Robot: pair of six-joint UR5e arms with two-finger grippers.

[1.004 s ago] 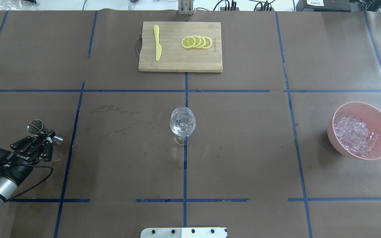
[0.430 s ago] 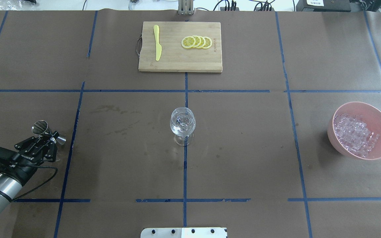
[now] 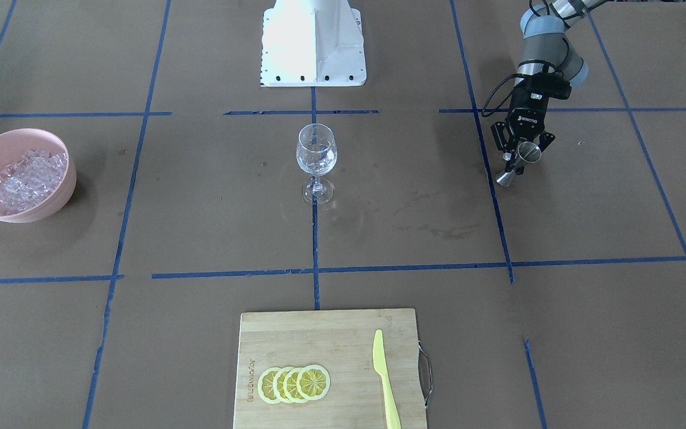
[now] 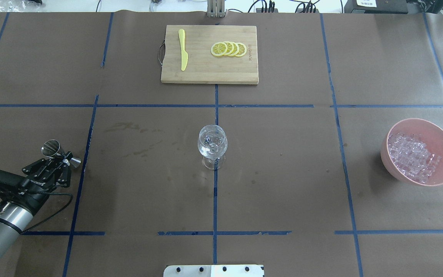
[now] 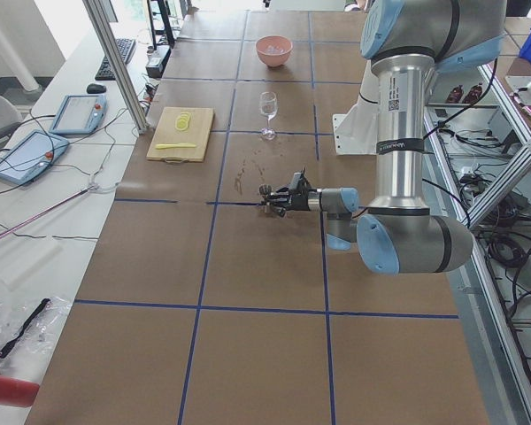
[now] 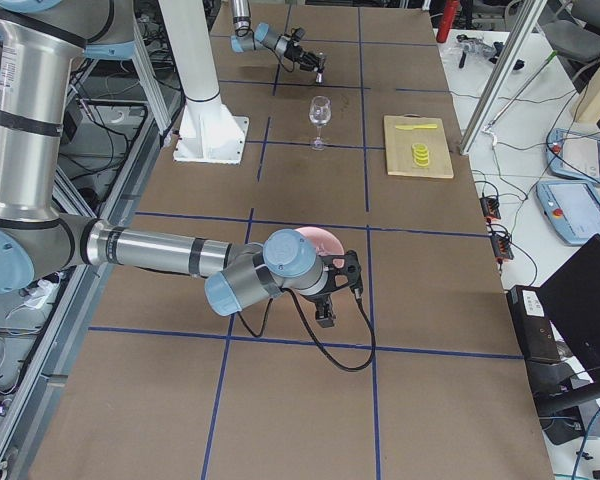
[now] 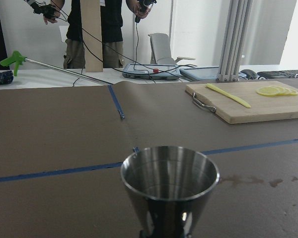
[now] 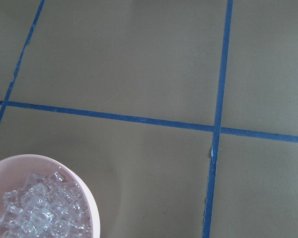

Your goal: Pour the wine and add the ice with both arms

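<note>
My left gripper is shut on a steel jigger and holds it upright, low over the table's left side; it also shows in the front view. The jigger's wide cup shows at the bottom middle of the left wrist view, and its inside looks empty. A wine glass with clear glinting contents stands at the table's centre, well right of the jigger. The ice is heaped in a pink bowl at the far right. My right gripper shows only in the right side view, next to the bowl; it is open.
A wooden cutting board at the far middle carries lemon slices and a yellow knife. The white pedestal is at the robot's side. Wet stains mark the paper between jigger and glass.
My left gripper has moved a little to the right, toward the glass, carrying the jigger. The glass, bowl and board have not moved.
</note>
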